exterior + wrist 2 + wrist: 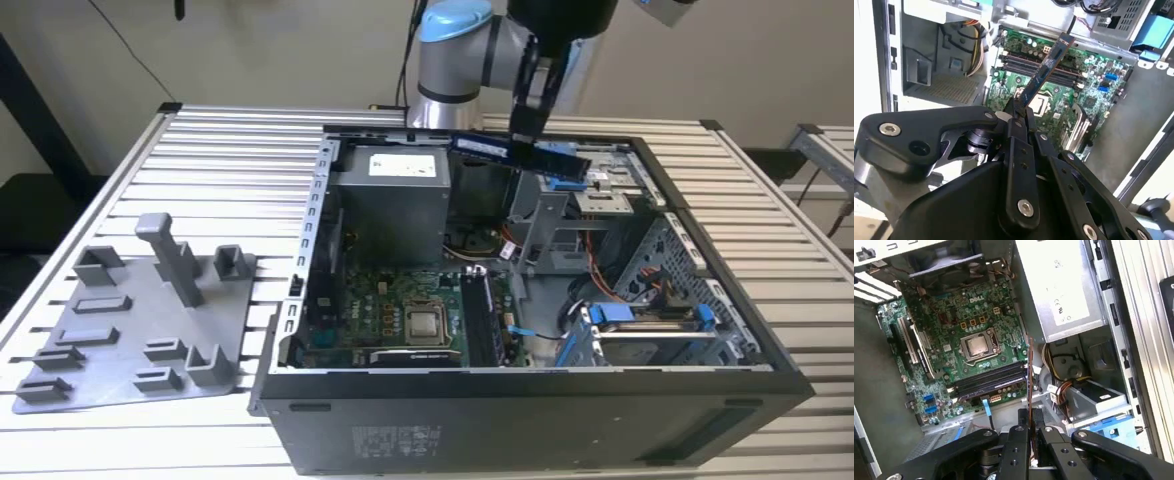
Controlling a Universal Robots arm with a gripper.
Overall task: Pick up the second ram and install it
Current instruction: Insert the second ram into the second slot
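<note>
Ram in claw, long axis roughly level above case

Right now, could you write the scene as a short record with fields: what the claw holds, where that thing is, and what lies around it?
claw: shut on the second ram
ram position: in the air over the open computer case, not seated in the motherboard
sockets: long, black, beside the processor
tray: grey, with upright pegs, on the table, at the exterior view's left of the case
</note>
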